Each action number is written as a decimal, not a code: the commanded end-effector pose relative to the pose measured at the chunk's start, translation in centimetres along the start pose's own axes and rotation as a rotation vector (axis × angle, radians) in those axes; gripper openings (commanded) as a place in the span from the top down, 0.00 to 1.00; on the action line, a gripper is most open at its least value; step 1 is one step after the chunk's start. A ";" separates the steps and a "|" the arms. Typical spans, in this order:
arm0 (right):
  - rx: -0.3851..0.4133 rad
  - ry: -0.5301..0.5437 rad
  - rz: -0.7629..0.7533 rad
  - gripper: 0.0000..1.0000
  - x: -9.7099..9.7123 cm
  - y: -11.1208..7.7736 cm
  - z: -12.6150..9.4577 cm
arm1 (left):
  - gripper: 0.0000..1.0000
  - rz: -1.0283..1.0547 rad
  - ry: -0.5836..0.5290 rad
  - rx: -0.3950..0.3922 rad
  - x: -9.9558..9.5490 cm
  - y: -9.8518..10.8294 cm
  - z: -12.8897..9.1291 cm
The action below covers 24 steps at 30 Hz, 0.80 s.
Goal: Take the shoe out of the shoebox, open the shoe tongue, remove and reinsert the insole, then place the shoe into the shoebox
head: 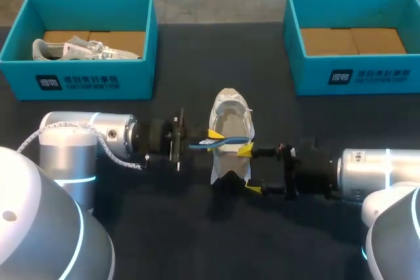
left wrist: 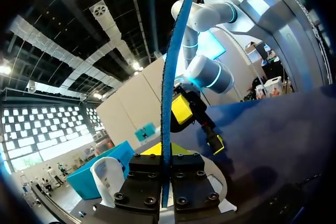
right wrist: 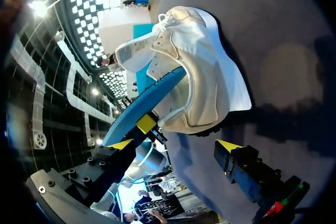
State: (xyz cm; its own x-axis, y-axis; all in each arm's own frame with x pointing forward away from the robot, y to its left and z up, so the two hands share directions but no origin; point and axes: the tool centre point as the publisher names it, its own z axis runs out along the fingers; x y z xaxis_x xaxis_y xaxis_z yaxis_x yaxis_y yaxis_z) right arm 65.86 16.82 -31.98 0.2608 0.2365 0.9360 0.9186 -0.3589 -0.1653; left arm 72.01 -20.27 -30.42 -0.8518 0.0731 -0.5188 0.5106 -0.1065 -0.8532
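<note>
Locate shoe [head: 230, 119] standing at middle of worktop [head: 190, 63], toe pointing away. Note left jaws clamped on blue insole [head: 233, 140], held on edge above shoe opening. Note right jaws spread wide astride heel, not gripping. See left box [head: 79, 82] and right box [head: 357, 75] behind, well apart.

Heel of the shoe [head: 231, 115] partly under the right pincer [head: 249, 170]; far end of the insole [right wrist: 137, 107] in front of the shoe's collar.
</note>
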 end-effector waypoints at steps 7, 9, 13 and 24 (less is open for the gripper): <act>-0.001 -0.009 0.001 0.00 0.2 -0.1 0.1 | 1.00 0.006 0.010 0.000 -0.1 0.8 0.2; -0.001 -0.009 0.001 0.00 0.2 -0.1 0.1 | 1.00 0.008 0.013 -0.003 -0.1 0.9 0.2; -0.004 -0.022 -0.004 0.00 0.4 -0.1 0.2 | 1.00 0.010 0.014 -0.005 -0.1 1.1 0.1; -0.031 -0.139 -0.064 0.00 1.5 -0.6 0.6 | 1.00 0.010 0.018 -0.014 0.0 1.6 0.0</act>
State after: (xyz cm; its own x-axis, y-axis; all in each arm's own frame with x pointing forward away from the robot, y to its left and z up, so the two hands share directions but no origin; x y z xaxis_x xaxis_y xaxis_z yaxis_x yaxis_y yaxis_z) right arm 65.66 17.15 -31.19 0.2174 0.3135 0.9244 0.9267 -0.3637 -0.0946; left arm 72.73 -20.31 -31.50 -0.8451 0.0870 -0.5275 0.5206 -0.0908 -0.8490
